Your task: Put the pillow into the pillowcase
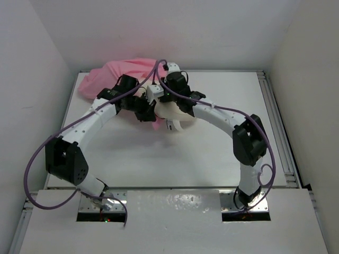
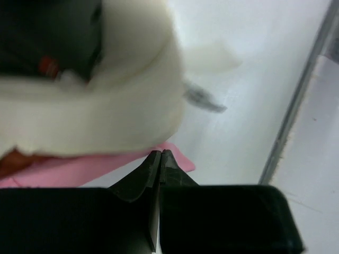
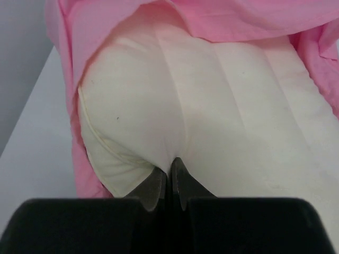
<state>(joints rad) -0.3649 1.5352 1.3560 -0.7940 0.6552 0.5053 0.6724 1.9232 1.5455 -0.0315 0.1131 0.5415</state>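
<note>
The cream pillow (image 1: pixel 179 112) lies at the back middle of the table, its far end inside the pink pillowcase (image 1: pixel 119 74), which is bunched at the back left. In the right wrist view the pillowcase (image 3: pixel 238 16) drapes over the pillow's (image 3: pixel 212 106) far part and sides. My right gripper (image 3: pixel 170 161) is shut, pinching the pillow's near edge. My left gripper (image 2: pixel 160 153) is shut at the pillowcase's lower hem (image 2: pixel 79 172), under the raised pillow (image 2: pixel 106 116). In the top view the left gripper (image 1: pixel 145 110) and the right gripper (image 1: pixel 157 96) are close together.
The white table (image 1: pixel 212 153) is enclosed by white walls. A metal rail (image 1: pixel 276 121) runs along its right edge and its front edge shows in the left wrist view (image 2: pixel 296 106). The pillow's small tag (image 1: pixel 170 126) hangs from its near edge.
</note>
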